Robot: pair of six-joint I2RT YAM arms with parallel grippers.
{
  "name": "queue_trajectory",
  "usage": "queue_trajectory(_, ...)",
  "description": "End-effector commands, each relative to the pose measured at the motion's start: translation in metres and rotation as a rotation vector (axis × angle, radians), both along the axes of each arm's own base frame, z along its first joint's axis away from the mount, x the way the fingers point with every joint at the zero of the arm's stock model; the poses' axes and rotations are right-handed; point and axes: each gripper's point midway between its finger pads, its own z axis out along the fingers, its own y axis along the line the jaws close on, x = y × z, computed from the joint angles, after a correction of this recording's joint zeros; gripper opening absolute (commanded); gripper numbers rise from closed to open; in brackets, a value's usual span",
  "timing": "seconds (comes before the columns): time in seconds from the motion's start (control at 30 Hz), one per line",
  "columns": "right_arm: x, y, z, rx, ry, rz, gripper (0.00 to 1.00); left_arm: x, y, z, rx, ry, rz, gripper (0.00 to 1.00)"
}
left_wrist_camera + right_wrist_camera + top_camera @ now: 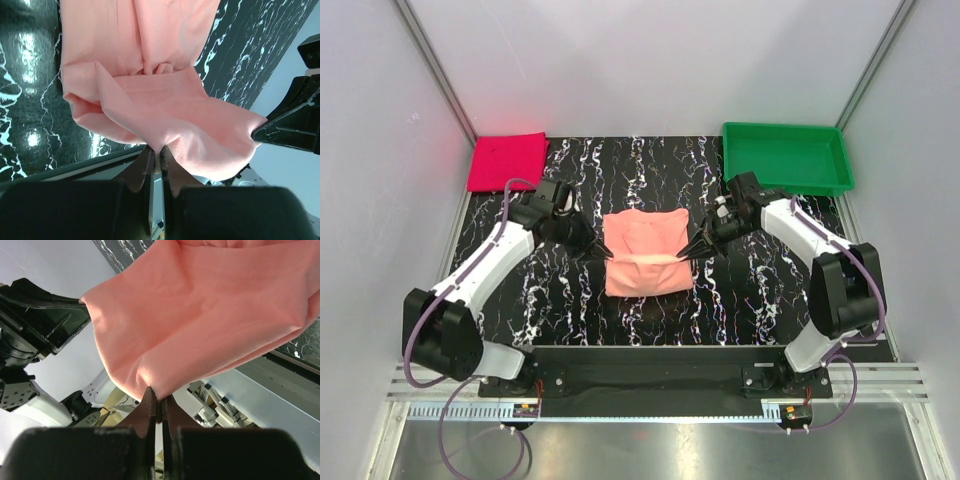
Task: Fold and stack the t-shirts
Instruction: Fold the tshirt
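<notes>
Pink shirt (pixel 645 255) sits at the middle of the black marbled surface (pixel 560 300), held at both sides. The left arm rises from its base at 7 o'clock, elbow bent, forearm angled in toward the centre. The left hand (pixel 603 255) meets the shirt's 9 o'clock edge, its jaws pinched closed on a corner of cloth. The right arm mirrors it from 5 o'clock, and the right hand (pixel 688 256) is clamped closed on the 3 o'clock edge. The two hands point at each other across the shirt.

From above, the shirt is a rough square with a raised fold line running from 9 to 3 o'clock between the hands. In the wrist views the gripped layer is lifted and stretched between the two pinches, with soft wrinkles fanning out from each. The rest drapes down onto the surface, its edges doubled over.

A red shirt (pixel 506 161) lies flat and folded at 11 o'clock, well apart from the pink one. A green tray (pixel 788 160) sits at 1 o'clock.
</notes>
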Motion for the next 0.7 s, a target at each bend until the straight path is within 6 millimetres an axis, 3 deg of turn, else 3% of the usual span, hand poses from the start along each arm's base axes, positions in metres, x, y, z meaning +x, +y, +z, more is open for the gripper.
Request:
queue_trajectory(0.0,0.015,0.004,0.021,0.069,-0.03,0.019,0.0,0.025,-0.008,0.023,-0.059,-0.072,-0.024,0.0)
queue_trajectory(0.2,0.043,0.007,0.02,0.096,-0.018,-0.011,0.0,0.052,-0.008,0.019,-0.068,-0.066,-0.005,0.0)
queue_trajectory(0.67,0.116,0.006,-0.018,0.117,-0.001,-0.073,0.0,0.116,0.003,-0.009,-0.1,-0.045,0.037,0.0)
